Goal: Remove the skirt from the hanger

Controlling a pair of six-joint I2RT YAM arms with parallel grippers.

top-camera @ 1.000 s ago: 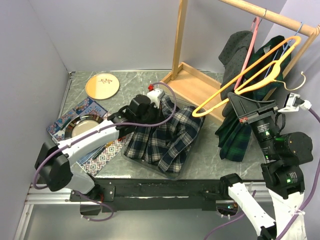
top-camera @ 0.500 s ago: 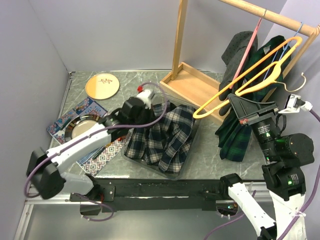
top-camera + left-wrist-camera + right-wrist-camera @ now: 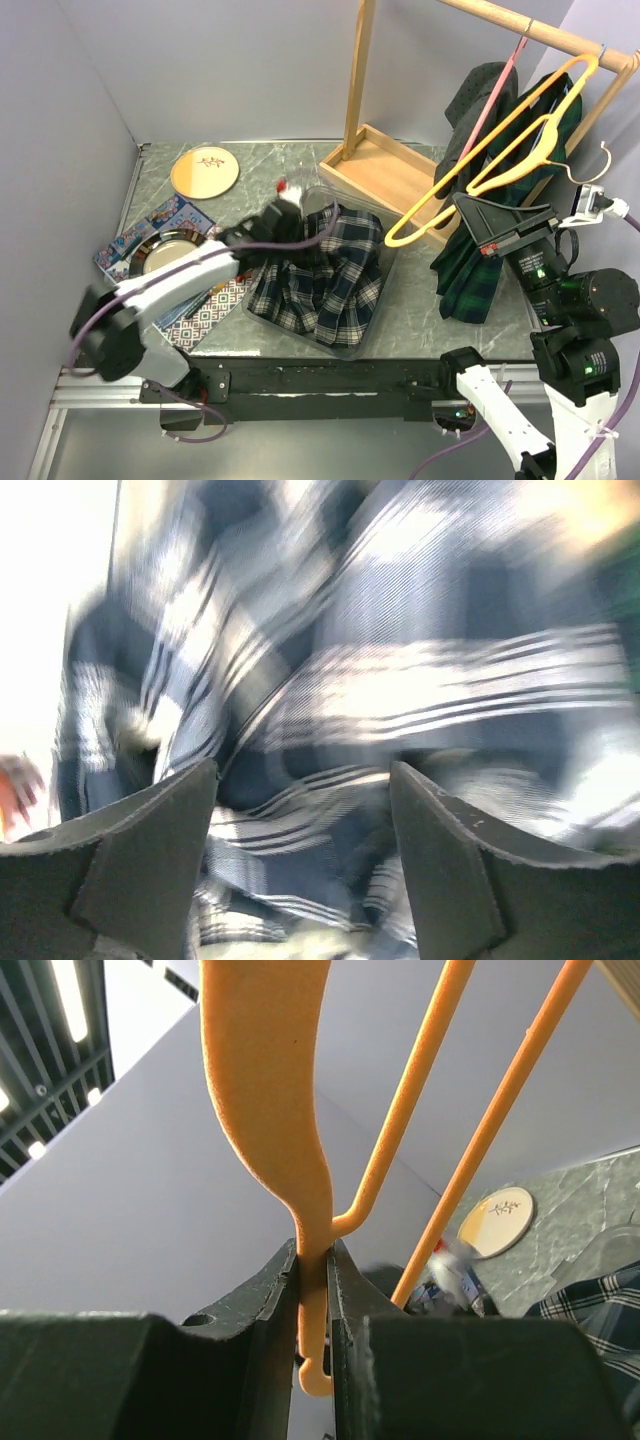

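Observation:
The blue-and-white plaid skirt point(image 3: 325, 275) lies crumpled in a clear bin point(image 3: 298, 322) at the table's middle. It fills the left wrist view point(image 3: 400, 680), blurred. My left gripper point(image 3: 283, 232) hovers over the skirt's left edge; it point(image 3: 305, 810) is open, its fingers point(image 3: 150, 850) apart with only cloth beneath. The orange hanger point(image 3: 500, 150) is bare and slants up toward the rail, with its hook near it. My right gripper point(image 3: 462, 200) is shut on its lower bar, and the right wrist view shows the hanger point(image 3: 265, 1080) pinched between the jaws point(image 3: 315, 1290).
A wooden rack point(image 3: 385, 170) stands at the back right, its rail point(image 3: 530, 25) carrying a grey garment point(image 3: 475, 95) on a pink hanger and a dark green plaid garment point(image 3: 480, 265). An orange plate point(image 3: 205, 170), a metal bowl point(image 3: 165, 252) and patterned mats point(image 3: 205, 310) lie left.
My left gripper has opened and let go of the skirt, which now rests in the bin; that arm is moving and blurred. The right gripper has lifted the hanger slightly.

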